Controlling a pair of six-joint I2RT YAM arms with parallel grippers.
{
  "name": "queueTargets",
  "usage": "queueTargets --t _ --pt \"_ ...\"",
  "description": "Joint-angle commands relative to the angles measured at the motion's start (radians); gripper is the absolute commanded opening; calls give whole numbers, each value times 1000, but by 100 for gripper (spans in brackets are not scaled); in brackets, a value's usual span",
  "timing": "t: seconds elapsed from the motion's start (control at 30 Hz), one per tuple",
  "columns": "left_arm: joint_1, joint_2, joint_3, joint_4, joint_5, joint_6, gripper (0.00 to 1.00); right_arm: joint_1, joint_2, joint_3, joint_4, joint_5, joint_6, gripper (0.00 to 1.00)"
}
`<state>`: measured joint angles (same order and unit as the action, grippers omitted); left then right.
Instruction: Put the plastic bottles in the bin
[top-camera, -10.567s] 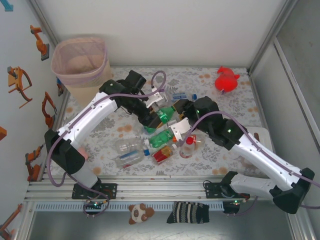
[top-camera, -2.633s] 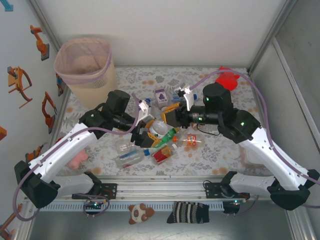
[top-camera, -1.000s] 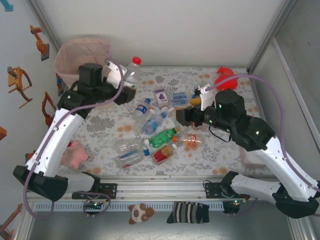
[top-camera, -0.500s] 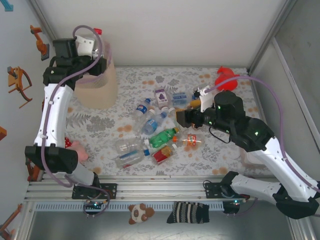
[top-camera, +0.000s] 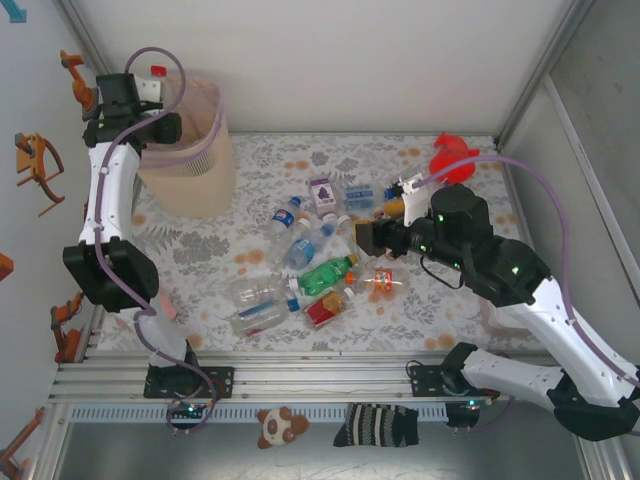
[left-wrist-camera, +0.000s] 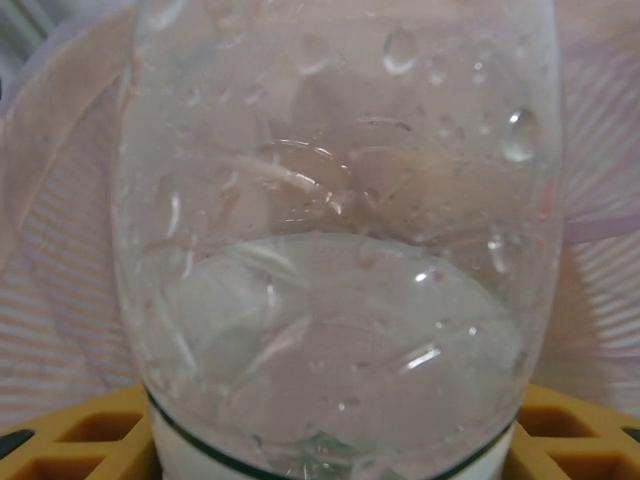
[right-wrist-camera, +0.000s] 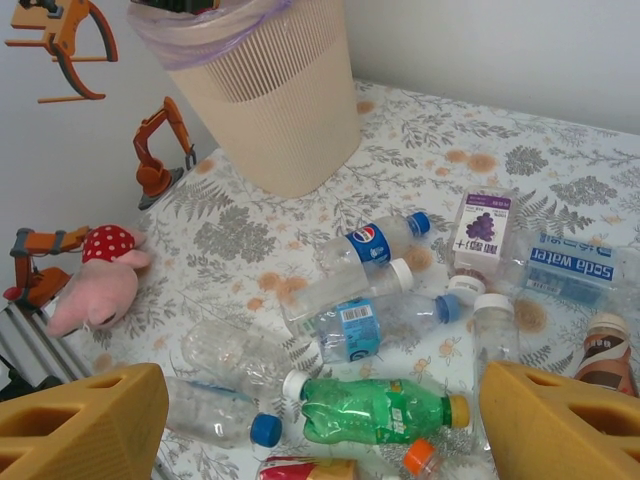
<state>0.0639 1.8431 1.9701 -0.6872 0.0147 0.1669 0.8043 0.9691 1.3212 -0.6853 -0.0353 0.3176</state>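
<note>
My left gripper (top-camera: 148, 98) is up over the left rim of the beige bin (top-camera: 195, 175), shut on a clear bottle with a red cap (top-camera: 157, 73). That wet clear bottle (left-wrist-camera: 335, 220) stands between the yellow fingers (left-wrist-camera: 70, 440), with the bin's pinkish bag (left-wrist-camera: 600, 300) behind it. My right gripper (top-camera: 372, 237) hovers open above several plastic bottles lying on the table. Under this right gripper (right-wrist-camera: 320, 385) lie a green bottle (right-wrist-camera: 385, 410), a Pepsi bottle (right-wrist-camera: 370, 240), a blue-labelled clear bottle (right-wrist-camera: 370, 325) and a blue-capped clear one (right-wrist-camera: 215, 415). The bin (right-wrist-camera: 265, 95) stands at the far left.
A purple grape carton (right-wrist-camera: 480, 228), a soda water bottle (right-wrist-camera: 570, 262) and a brown bottle (right-wrist-camera: 600, 350) lie to the right of the pile. A red plush (top-camera: 453, 160) sits at the back right, a pink plush (right-wrist-camera: 95, 285) near the left wall. Toy excavators hang on that wall.
My left arm has swung the red-capped bottle up and leftwards, from the middle of the table to over the bin's left rim. The right arm has risen a little and turned its gripper a lot.
</note>
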Motion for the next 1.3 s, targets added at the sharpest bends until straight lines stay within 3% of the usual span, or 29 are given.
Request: queueTargets --t 0.0,0.63,0.9,1.27 --pt "31 47 49 -28 -44 34 58 -7 3 -1 5 14 -14 80" --pt "54 327 265 -295 -45 47 59 -8 42 -7 14 -4 -24 80" --pt "40 302 272 -317 -78 39 75 -9 54 1 20 -17 -32 80" --pt "37 225 343 -334 -9 6 79 -16 54 19 23 5 -38 80"
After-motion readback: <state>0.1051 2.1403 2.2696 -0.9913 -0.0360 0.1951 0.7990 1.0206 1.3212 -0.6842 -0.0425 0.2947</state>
